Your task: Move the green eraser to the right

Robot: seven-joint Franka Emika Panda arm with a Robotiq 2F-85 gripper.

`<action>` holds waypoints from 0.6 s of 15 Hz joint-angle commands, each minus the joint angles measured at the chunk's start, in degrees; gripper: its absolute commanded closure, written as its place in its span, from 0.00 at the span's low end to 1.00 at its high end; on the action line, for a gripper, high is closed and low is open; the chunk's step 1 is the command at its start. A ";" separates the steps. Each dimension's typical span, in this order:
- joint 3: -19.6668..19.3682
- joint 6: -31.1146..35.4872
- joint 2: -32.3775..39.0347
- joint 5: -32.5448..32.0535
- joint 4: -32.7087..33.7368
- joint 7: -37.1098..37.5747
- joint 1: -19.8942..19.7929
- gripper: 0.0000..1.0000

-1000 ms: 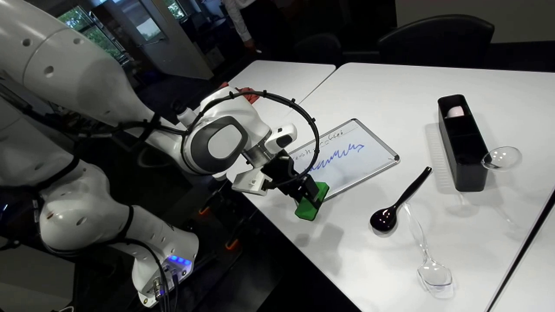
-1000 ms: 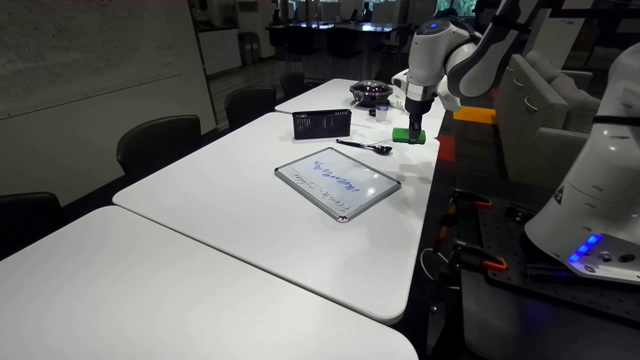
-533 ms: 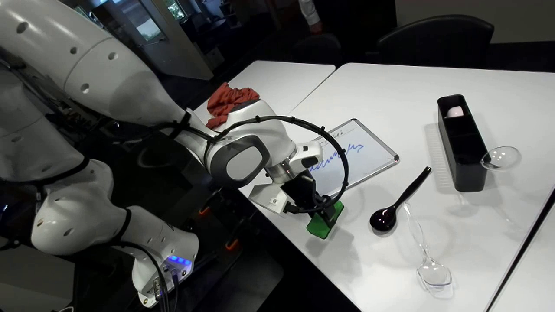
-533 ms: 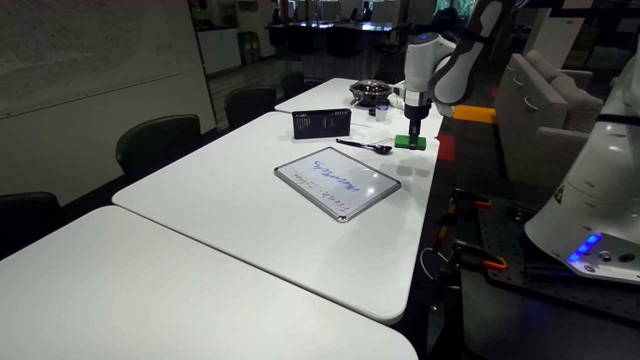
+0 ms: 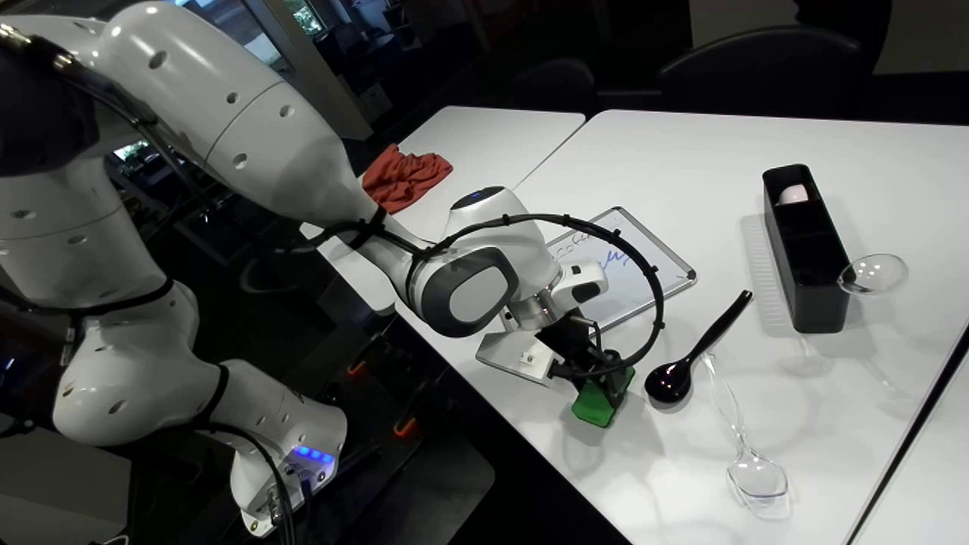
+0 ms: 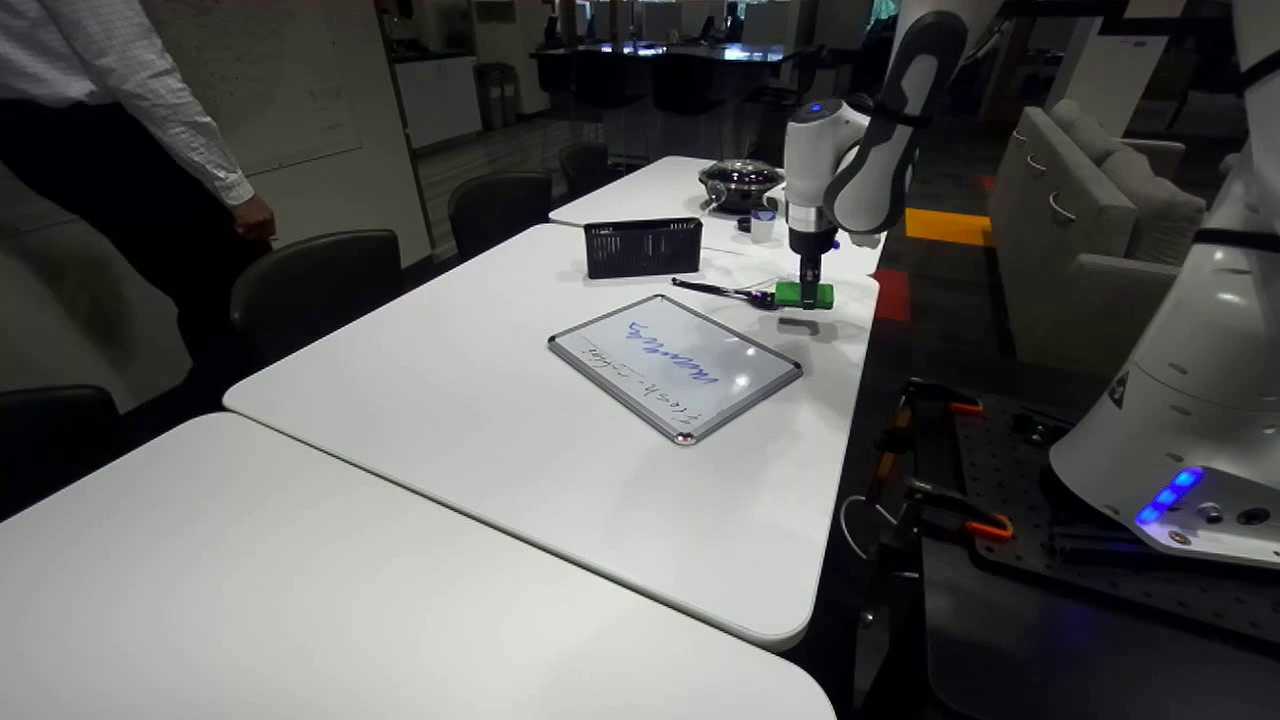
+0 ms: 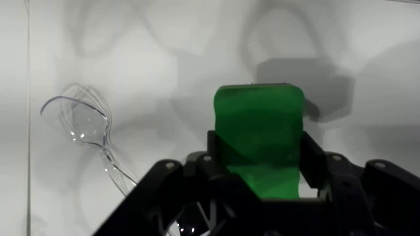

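Observation:
The green eraser (image 7: 259,108) is a bright green block between the two black fingers in the wrist view. My gripper (image 7: 258,142) is shut on its sides. The eraser also shows in both exterior views (image 5: 593,409) (image 6: 790,294), partly covered by the fingers. Its shadow lies apart from it on the white table, so it is held above the surface. The gripper (image 6: 808,298) points down, near the bowl of the black spoon (image 5: 670,382) and off the whiteboard's corner.
The whiteboard (image 5: 651,272) with blue and dark writing lies behind the gripper. A clear spoon (image 5: 757,478) lies beside the black one. A black box (image 5: 821,306) stands farther off. A red cloth (image 5: 405,178) lies at the far left. A person (image 6: 90,140) stands beyond the table.
My gripper has moved with the eraser in it, away from the whiteboard's corner and toward the black spoon. The grip has not changed. A person has walked into an exterior view.

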 commanded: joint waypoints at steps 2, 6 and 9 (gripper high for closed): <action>0.79 0.78 4.31 0.92 2.98 -1.63 0.79 0.67; -0.12 1.45 1.91 -0.35 0.96 -1.62 2.57 0.09; -0.33 3.84 -4.53 -0.78 -3.81 -2.08 3.28 0.00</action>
